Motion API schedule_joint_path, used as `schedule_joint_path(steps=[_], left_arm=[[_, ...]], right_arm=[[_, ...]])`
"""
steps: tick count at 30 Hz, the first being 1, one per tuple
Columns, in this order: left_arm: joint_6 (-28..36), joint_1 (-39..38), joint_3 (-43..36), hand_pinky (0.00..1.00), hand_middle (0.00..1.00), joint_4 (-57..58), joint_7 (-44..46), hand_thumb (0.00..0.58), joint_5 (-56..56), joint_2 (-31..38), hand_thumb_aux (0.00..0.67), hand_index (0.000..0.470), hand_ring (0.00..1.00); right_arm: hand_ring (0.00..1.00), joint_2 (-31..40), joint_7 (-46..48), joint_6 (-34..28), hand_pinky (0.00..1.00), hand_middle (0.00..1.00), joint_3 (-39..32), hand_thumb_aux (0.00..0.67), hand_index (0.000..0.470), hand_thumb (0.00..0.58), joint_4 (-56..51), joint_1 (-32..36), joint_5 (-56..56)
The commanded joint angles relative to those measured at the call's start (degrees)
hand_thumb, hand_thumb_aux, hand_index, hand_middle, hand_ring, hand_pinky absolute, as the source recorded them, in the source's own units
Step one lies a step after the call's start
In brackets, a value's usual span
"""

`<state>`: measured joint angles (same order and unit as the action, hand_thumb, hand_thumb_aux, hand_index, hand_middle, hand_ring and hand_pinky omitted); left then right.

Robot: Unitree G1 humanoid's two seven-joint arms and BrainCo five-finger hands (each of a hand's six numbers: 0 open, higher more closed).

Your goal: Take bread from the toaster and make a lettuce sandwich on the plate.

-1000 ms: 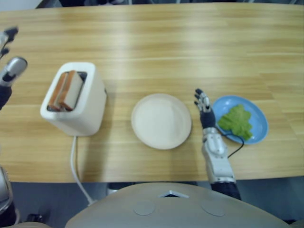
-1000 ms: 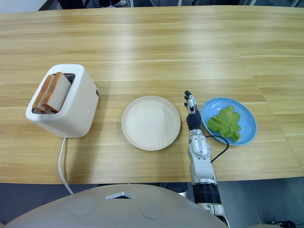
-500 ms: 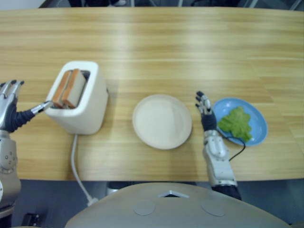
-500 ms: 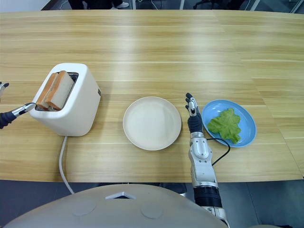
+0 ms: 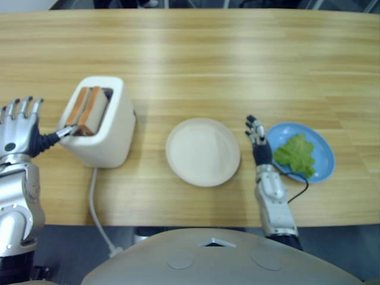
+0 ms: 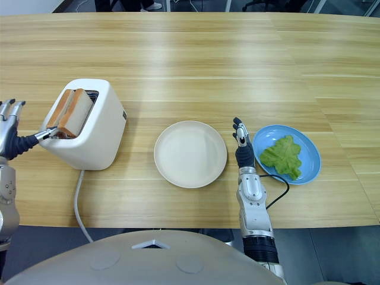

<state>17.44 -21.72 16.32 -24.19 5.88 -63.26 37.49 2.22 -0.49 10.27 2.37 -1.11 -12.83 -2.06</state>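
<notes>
Standing toward the left of the wooden counter (image 6: 196,59), the white toaster (image 6: 89,130) holds two slices of bread (image 6: 69,111) upright in its slot, and its cord (image 6: 76,199) trails off the near edge. The left hand (image 5: 16,132) sits just left of the toaster with fingers spread and straight. One digit stretches out to the toaster's top rim beside the bread, and the hand grips nothing. A cream plate (image 6: 190,154) lies at the centre. The right hand (image 6: 242,145) hovers between it and a blue plate (image 6: 312,161) carrying the lettuce (image 6: 282,155); its fingers are extended and it holds nothing.
</notes>
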Motion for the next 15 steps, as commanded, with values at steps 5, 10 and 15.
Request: schedule_joint_path(steps=[5, 10, 15], left_arm=[[-0.39, -0.88, -0.79, 0.00, 0.00, -1.61, 0.75, 0.000, -1.24, -1.10, 0.000, 0.000, 0.00], [-0.74, -0.75, -0.68, 0.00, 0.00, -2.49, 0.97, 0.000, -1.19, -1.49, 0.000, 0.000, 0.00], [-0.92, -0.54, -1.06, 0.00, 0.00, -2.49, 0.42, 0.527, -1.46, -2.15, 0.468, 0.321, 0.00]], right_arm=[[0.00, -0.09, -0.21, -1.31, 0.00, 0.00, 0.41, 0.000, 0.000, 0.000, 1.59, -0.69, 0.54], [0.00, -0.21, -0.35, -1.61, 0.00, 0.00, 0.43, 0.000, 0.000, 0.000, 1.85, -0.87, 0.53], [0.00, -0.08, -0.27, -1.75, 0.00, 0.00, 0.47, 0.000, 0.000, 0.000, 1.68, -0.74, 0.54]])
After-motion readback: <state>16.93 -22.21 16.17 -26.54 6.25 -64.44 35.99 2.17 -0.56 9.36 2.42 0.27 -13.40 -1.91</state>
